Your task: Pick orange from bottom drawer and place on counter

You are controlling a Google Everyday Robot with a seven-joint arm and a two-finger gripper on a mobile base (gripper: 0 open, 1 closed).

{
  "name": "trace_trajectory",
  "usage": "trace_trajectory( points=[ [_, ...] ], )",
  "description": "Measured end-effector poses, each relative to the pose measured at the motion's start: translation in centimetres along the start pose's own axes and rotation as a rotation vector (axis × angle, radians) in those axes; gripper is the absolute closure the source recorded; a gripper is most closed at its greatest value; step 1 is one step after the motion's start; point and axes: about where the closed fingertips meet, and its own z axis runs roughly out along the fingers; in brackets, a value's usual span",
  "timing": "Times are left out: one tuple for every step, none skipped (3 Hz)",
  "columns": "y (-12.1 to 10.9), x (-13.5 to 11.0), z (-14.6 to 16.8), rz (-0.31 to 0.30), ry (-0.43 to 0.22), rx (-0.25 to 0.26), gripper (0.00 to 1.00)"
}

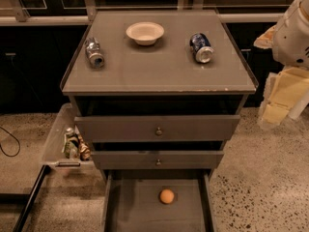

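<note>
Finds the orange (pixel 167 196) loose mid-floor in the pulled-out bottom drawer (pixel 137 211), exposed for a reach from above, with the end effector (pixel 282 99) hanging clear right of the worktop (pixel 159 69), its opening impossible to tell.

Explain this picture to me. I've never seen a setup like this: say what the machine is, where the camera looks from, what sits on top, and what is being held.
There is one picture, looking down at a drawer cabinet from the front and above; where the camera is mounted cannot be told. The white shape at the right edge is a robot arm, and the pale yellow part below it is its gripper, hanging beside the cabinet, off to the right of the counter. On the counter are a bowl, a silver can and a blue can, both cans on their sides. The bottom drawer is pulled open, with the orange on its floor. The gripper holds none of these.
</note>
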Motion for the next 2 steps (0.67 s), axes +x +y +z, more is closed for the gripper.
trace_trajectory(
  points=[
    [0.1, 0.3, 1.0, 0.003, -0.012, 0.0, 0.0],
    [0.4, 1.3, 4.1, -0.015, -0.012, -0.003, 0.0]
  ],
)
